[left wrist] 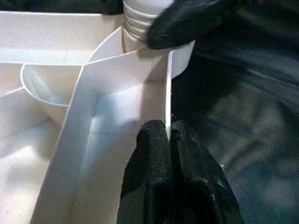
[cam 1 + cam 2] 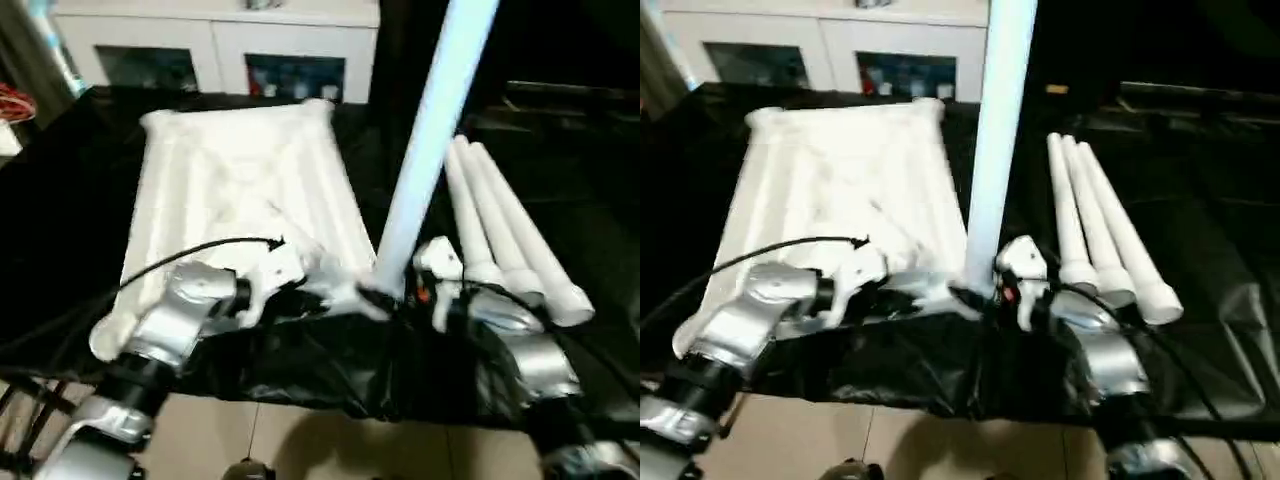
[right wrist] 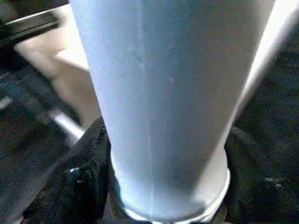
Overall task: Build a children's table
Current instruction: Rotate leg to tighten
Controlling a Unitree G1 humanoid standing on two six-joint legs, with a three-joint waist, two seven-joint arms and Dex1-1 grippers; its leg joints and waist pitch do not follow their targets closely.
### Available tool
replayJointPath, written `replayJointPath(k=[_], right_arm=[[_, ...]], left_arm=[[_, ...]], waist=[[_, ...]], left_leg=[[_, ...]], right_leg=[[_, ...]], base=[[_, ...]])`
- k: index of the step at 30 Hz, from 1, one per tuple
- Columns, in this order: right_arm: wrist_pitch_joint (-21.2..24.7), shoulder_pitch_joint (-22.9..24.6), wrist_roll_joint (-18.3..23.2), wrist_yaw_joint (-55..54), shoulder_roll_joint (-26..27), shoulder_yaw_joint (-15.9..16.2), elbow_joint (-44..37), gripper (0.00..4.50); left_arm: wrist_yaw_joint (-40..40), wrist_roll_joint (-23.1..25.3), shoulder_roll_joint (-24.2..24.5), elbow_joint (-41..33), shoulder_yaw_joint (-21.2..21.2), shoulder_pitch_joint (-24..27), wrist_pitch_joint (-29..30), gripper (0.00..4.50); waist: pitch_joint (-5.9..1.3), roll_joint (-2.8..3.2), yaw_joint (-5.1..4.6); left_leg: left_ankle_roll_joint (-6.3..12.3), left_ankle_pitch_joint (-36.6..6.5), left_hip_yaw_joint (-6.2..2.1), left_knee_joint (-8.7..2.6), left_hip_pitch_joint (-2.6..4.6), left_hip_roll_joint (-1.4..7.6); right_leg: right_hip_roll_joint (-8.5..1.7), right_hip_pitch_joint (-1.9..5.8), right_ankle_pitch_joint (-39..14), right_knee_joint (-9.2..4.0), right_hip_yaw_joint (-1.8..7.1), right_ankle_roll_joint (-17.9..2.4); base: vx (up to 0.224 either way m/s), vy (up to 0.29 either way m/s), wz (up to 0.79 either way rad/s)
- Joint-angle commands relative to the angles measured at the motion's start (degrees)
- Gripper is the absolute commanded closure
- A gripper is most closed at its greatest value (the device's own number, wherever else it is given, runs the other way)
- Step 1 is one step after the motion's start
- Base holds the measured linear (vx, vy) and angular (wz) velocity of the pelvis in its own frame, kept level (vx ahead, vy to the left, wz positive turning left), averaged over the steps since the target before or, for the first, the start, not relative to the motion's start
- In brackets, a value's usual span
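From the head, the white tabletop lies upside down on a black cloth. 1 leg stands up in the near corner socket. The right gripper wraps its base. The left gripper sits at the same corner. 3 spare legs lie together just beside the tabletop, near the right arm, which could bump them. A white cabinet stands behind.

In the left wrist view, the left fingers are squeezed shut on a thin rib.

In the right wrist view, the right fingers hug the leg. I think the leg could tip if it is not in straight.
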Motion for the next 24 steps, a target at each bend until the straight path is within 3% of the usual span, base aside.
replayJointPath(k=[1, 6, 10, 11, 13, 18, 20, 24], right_arm=[[1.3, -0.5, -2.0, -5.1, 4.4, 3.2, 4.0, 1.78], [2.3, -3.9, -2.9, -16.7, 10.5, 0.5, 10.5, 1.78], [-0.6, -6.1, -4.4, -21.5, 13.1, 0.1, 14.6, 1.78], [-1.5, -6.8, -4.6, -22.1, 13.8, 0.0, 15.5, 1.23], [-1.6, -7.0, -4.0, -21.7, 14.1, -0.5, 15.6, 1.09], [-2.0, -6.8, -3.7, -18.9, 12.6, -1.0, 14.6, 0.62], [-2.1, -5.3, -3.3, -13.6, 9.5, 0.2, 11.3, 0.44], [-2.4, -3.4, -3.0, -6.9, 5.9, 2.2, 7.8, 0.3]], left_arm=[[6.0, 1.0, -3.6, -1.4, -0.7, -0.6, 2.6, 4.5], [14.7, 2.6, -8.9, -3.0, -0.2, -0.5, 6.9, 4.5], [18.4, 3.4, -12.5, -3.8, -1.1, 0.2, 8.1, 4.5], [18.4, 3.2, -13.5, -4.3, -1.7, 0.6, 8.3, 4.5], [18.2, 3.2, -13.6, -4.5, -2.0, 0.6, 8.5, 4.5], [17.6, 3.3, -12.6, -4.9, -1.7, 0.4, 8.9, 4.5], [14.1, 2.6, -10.5, -6.0, -2.0, 0.9, 8.2, 4.5], [10.1, 1.7, -7.9, -6.9, -2.3, 1.5, 6.9, 4.5]], waist=[[-2.5, -0.02, -0.15], [-2.61, 0.04, -0.96], [-2.79, 0.23, -1.11], [-2.83, 0.2, -1.06], [-2.8, 0.2, -1.06], [-2.8, 0.31, -1.11], [-2.85, 0.27, -1.06], [-3.43, 0.34, -0.8]], left_leg=[[-0.09, -17.3, -1.17, -4.3, 0.53, 2.26], [-0.27, -16.4, -1.01, -4.19, 0.49, 2.2], [0.2, -15.4, -0.92, -3.98, 0.33, 2.03], [0.48, -14.8, -0.89, -3.96, 0.23, 1.98], [1.1, -14.9, -0.86, -3.98, 0.16, 1.94], [1.12, -15.4, -0.89, -4.11, 0.24, 2.04], [1.27, -15.7, -0.89, -4.09, 0.21, 2.06], [3.04, -10.5, -0.84, -3.57, -0.04, 2.04]], right_leg=[[-4.79, 1.87, -21.4, -5.59, 2.62, -9.0], [-4.53, 1.85, -17.0, -5.31, 2.62, -10.1], [-4.47, 2.03, -14.3, -5.25, 2.56, -10.3], [-4.44, 2.14, -13.4, -5.2, 2.54, -10.4], [-4.41, 2.18, -13.7, -5.28, 2.54, -10.0], [-4.32, 2.08, -14.3, -5.35, 2.51, -9.7], [-4.36, 2.18, -14.2, -5.42, 2.5, -9.7], [-4.23, 2.77, -5.4, -4.56, 2.32, -11.1]], base=[[0.0, 0.0, 0.0], [0.0, 0.0, 0.0], [0.0, 0.0, 0.0], [0.0, 0.0, 0.0], [0.0, 0.0, 0.0], [0.0, 0.0, 0.0], [0.0, 0.0, 0.0], [0.0, 0.0, 0.0]])
